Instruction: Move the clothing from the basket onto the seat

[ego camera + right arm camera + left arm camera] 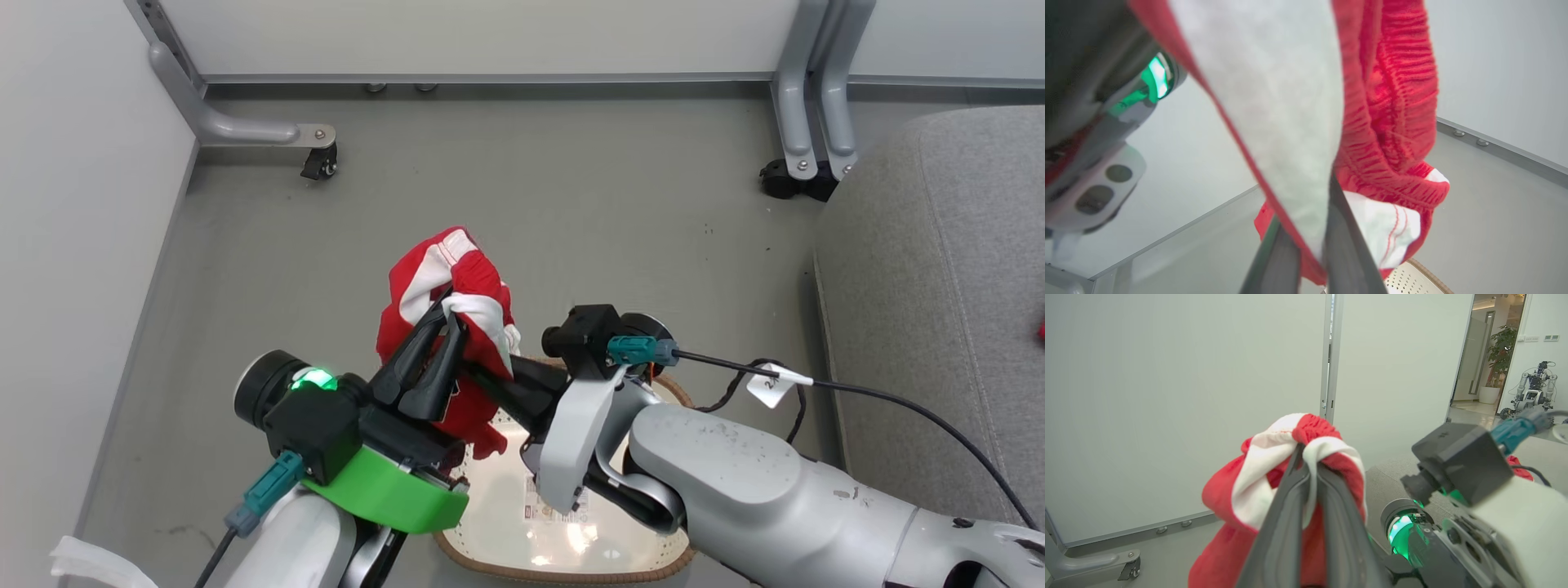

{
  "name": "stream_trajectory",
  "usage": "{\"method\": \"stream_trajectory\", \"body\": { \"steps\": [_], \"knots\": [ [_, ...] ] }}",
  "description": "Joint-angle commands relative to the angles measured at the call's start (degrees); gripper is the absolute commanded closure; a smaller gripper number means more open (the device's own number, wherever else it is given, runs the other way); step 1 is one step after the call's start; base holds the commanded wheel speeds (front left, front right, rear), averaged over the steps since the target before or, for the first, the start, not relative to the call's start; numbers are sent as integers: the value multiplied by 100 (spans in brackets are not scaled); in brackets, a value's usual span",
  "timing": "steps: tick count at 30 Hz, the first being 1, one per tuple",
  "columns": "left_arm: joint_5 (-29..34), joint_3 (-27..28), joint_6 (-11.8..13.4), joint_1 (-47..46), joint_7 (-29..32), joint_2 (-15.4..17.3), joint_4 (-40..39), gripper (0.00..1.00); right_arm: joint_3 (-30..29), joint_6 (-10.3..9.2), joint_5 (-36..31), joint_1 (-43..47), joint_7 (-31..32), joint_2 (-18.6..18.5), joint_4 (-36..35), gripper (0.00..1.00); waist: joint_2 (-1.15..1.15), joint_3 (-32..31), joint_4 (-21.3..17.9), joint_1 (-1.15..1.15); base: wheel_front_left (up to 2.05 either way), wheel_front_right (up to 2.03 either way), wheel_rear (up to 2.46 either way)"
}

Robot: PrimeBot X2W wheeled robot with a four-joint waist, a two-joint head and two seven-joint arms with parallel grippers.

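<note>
A red garment with white parts [445, 282], the clothing, hangs bunched in the air above the far end of the basket [506, 498]. My left gripper [447, 318] is shut on a white fold of it [1274, 473], fingers [1286, 522] pressed together. My right gripper [490, 374] reaches in from the right and is shut on the same garment; red-edged white cloth [1274, 102] runs between its fingers [1347, 241]. The cream basket with a brown rim [1414, 279] sits under both arms. The grey seat [922, 310] lies to the right, with a scrap of red [1041, 331] at its edge.
Grey floor stretches ahead to white partition walls. Frame legs on castors stand at the far left [318, 159] and far right [792, 175]. A black cable with a white tag [771, 384] trails from my right wrist. Another robot [1533, 388] stands in a distant room.
</note>
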Motion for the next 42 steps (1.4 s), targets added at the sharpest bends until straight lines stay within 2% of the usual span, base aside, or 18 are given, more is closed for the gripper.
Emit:
{"method": "stream_trajectory", "body": {
  "steps": [1, 2, 8, 13, 21, 30, 42],
  "knots": [
    [45, 59, 48, 38, -31, -12, -16, 28, -104, -1, -73, 109, -41, 34, 47, 100, 0, -7, -5, 0, 0, 0, 0],
    [51, 76, 46, 48, -30, -16, -25, 0, -182, -2, -107, 133, -50, 48, 69, 100, 0, -9, -8, 0, 0, 0, 0],
    [166, 260, 142, 124, -24, -63, -115, 0, -1126, -1, -622, 455, -49, 100, -59, 100, 0, -49, -15, 0, 0, 0, 0],
    [250, 376, 127, 220, -17, -54, -193, 0, -2054, -1, -1196, 890, -49, 93, -161, 100, 0, -109, -15, 0, 0, 0, 0],
    [404, -36, 12, 353, 185, 231, -64, 0, -3308, -1, -2006, 1580, -49, 34, -390, 100, 0, -221, -136, 0, 0, 0, 0],
    [386, -680, -62, 504, 443, 419, 195, 0, -4182, -2, -2484, 2163, -50, -27, -590, 100, 0, -279, -528, 0, 0, 0, 0],
    [310, -846, -16, 583, 472, 510, 521, 0, -5038, -1, -2825, 2793, 109, 14, -1059, 100, 0, -294, -1088, 0, 0, 0, 0]
  ]
}}
